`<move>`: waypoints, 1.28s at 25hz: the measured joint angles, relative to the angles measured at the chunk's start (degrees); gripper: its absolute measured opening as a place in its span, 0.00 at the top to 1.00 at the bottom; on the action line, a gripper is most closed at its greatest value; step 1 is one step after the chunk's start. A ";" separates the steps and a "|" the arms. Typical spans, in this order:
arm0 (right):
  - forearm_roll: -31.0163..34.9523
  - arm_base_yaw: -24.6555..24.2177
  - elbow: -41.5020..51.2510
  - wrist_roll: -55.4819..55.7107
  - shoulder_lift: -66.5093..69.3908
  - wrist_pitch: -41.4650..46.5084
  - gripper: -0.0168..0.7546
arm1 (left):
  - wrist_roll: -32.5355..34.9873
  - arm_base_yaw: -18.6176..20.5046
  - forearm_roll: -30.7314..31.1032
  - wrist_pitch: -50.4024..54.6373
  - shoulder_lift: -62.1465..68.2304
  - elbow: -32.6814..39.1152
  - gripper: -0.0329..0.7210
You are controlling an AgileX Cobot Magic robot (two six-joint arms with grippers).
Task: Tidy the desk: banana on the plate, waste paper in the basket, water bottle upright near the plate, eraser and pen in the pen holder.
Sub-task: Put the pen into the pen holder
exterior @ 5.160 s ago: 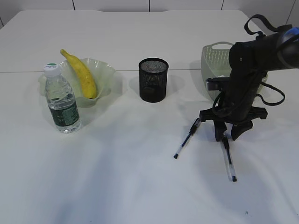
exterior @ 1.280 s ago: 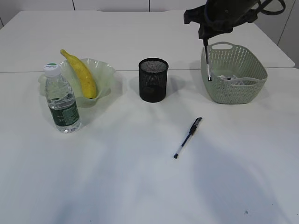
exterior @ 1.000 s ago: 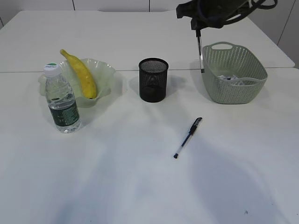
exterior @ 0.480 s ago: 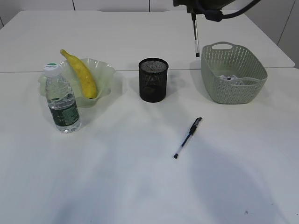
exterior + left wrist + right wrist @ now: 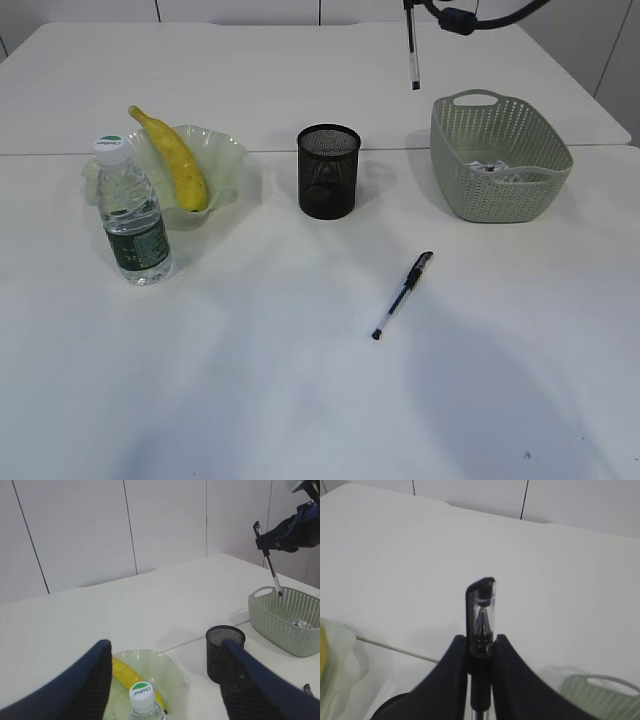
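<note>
Exterior view: right claw (image 5: 479, 652) lifted pen (image 5: 413, 55) higher.

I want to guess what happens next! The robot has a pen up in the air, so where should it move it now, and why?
Probably sideways, toward the black pen holder. The right gripper is shut on the held pen, which hangs tip down, high above the table between the pen holder and the basket. It likely needs to be right over the holder's open top before lowering.
</note>
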 joint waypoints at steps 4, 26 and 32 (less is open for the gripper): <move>-1.09 0.00 0.00 0.00 0.00 -3.15 0.84 | 0.00 0.00 1.53 0.03 0.00 0.00 0.33; -4.14 0.91 13.54 1.01 0.00 -35.16 0.84 | 1.44 0.00 2.87 0.13 0.00 0.00 0.33; -5.78 1.05 14.66 1.28 0.51 -40.20 0.84 | 1.61 0.00 4.19 0.15 0.00 0.00 0.33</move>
